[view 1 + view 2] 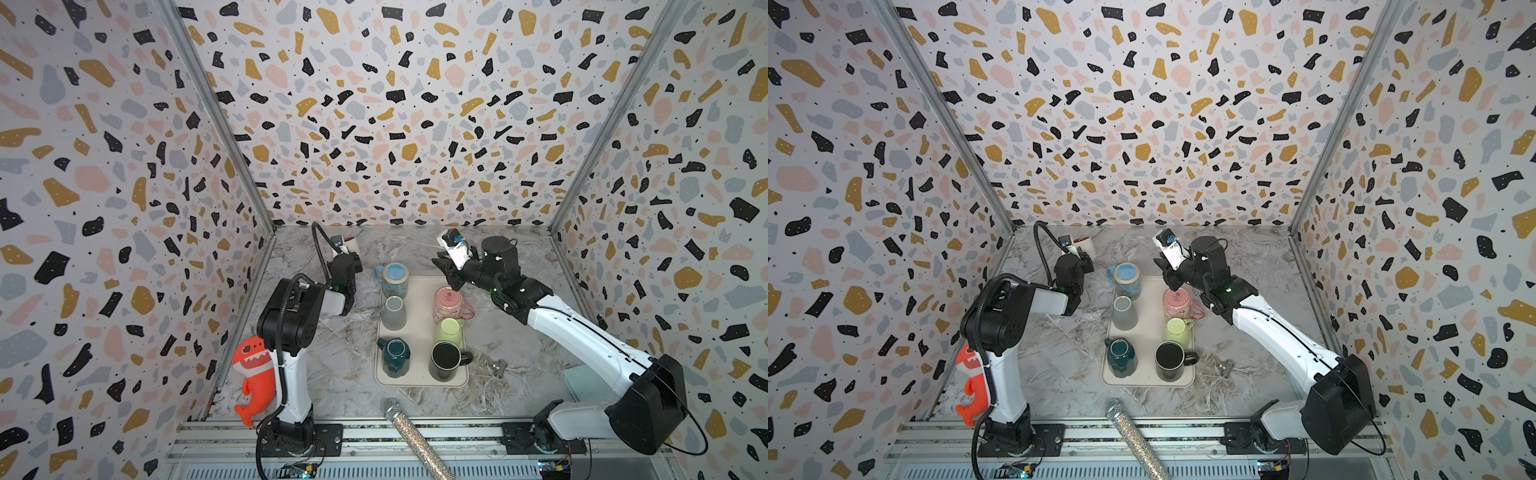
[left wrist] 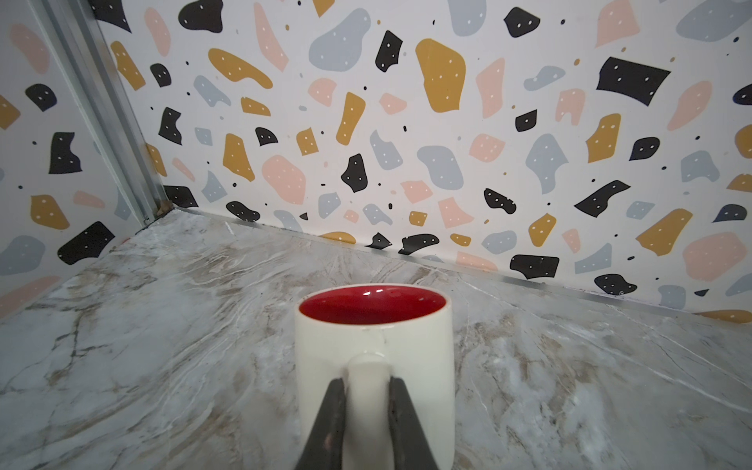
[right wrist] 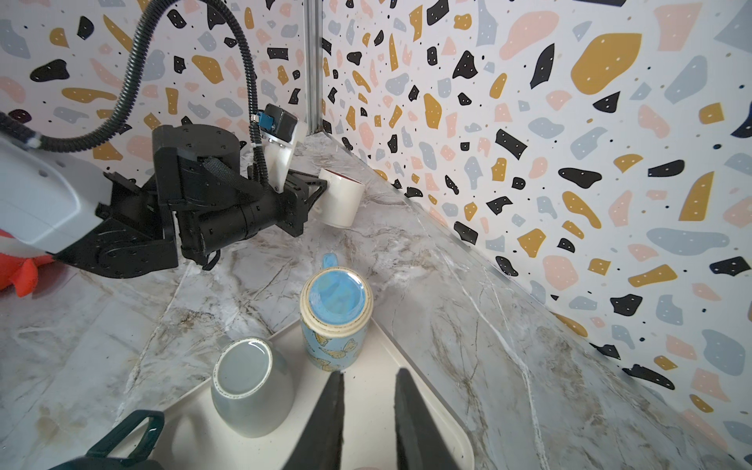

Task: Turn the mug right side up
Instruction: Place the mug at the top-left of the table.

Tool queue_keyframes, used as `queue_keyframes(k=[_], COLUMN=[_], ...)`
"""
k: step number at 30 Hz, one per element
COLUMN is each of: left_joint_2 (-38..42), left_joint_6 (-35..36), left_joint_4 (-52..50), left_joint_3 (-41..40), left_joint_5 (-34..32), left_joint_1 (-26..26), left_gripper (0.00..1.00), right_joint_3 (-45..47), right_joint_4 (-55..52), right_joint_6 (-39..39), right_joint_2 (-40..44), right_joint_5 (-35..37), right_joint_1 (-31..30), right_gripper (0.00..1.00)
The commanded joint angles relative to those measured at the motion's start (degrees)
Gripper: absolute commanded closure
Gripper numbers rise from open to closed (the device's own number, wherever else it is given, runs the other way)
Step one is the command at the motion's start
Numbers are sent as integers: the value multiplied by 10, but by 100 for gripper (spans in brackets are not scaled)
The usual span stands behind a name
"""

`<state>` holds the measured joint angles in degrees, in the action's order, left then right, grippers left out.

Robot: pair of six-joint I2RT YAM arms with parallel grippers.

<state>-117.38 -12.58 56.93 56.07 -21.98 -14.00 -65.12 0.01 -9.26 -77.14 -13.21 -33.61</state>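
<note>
Both arms are built the same way: the left arm (image 1: 296, 386) and the right arm (image 1: 582, 332) have smooth white links joined by big, rounded black joint housings (image 1: 648, 407). A black ribbed hose (image 1: 321, 249) runs along the left arm, and a thin black cable (image 1: 703, 432) curves beside the right arm's lowest housing. Each wrist carries a white bracket with a small black camera (image 1: 452, 242) that has a blue part. Small green lights (image 1: 494, 289) glow on the black wrist sections. The left fingers (image 2: 330, 423) and the right fingers (image 3: 331, 419) are dark grey, flat and tapering.
</note>
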Motion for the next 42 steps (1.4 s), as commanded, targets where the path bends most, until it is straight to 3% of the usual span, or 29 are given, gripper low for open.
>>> queue_keyframes(k=[1,13,42], left_joint_2=[-4,-34,-26], left_joint_6=[3,4,6], left_joint_4=[105,115,73], left_joint_3=[37,45,45], left_joint_5=[-17,-12,23], left_joint_1=[-1,-1,-1], left_gripper=[100,100,99], right_joint_3=[-2,-3,-3], right_joint_4=[6,7,8], right_joint_6=[8,11,19], right_joint_2=[23,19,13], right_joint_5=[0,1,-4], right_joint_1=[2,2,3], right_gripper=[76,76,76])
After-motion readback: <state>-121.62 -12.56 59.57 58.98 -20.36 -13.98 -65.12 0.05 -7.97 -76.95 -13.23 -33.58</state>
